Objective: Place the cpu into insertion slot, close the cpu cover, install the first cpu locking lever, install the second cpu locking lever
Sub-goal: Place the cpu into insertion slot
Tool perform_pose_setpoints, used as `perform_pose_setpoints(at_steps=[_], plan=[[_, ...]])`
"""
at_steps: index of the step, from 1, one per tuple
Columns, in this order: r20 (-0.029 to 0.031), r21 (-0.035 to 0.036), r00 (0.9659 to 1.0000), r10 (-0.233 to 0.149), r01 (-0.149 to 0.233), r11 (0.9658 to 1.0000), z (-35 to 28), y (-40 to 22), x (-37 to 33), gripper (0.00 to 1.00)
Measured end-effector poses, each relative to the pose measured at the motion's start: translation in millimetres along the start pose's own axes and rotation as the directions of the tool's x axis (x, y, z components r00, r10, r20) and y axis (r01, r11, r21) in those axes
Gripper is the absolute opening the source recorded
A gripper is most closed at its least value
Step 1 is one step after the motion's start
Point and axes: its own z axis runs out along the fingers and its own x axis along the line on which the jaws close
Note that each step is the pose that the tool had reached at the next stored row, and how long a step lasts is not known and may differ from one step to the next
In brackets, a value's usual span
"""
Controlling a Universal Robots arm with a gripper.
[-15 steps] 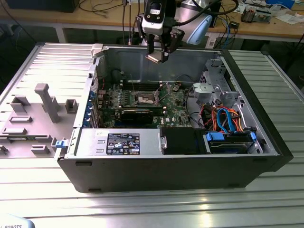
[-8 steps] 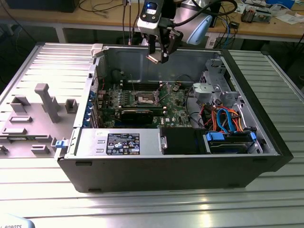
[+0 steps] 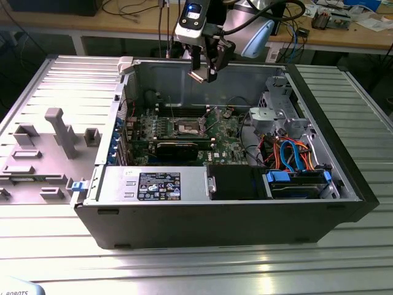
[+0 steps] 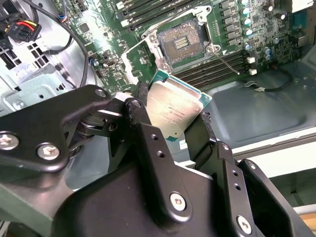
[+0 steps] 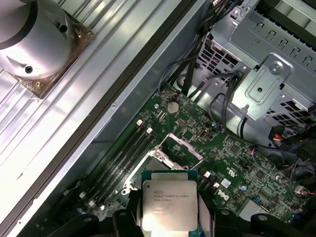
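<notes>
The hand point(image 4: 173, 112) pinches the cpu point(image 4: 169, 109), apparently above the open insertion slot point(image 4: 179, 39).

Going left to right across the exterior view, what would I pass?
Grey moulded plastic tray with upright blocks → small square metal-rimmed insertion slot on the green circuit board → silver metal drive cage.
</notes>
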Motion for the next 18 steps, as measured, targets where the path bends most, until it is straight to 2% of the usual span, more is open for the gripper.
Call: perform_pose_setpoints(at_steps=[18], plan=[[0.0059, -0.0014, 0.9978, 0.066, -0.066, 0.9978, 3.1, -0.7, 0.3, 0.54]])
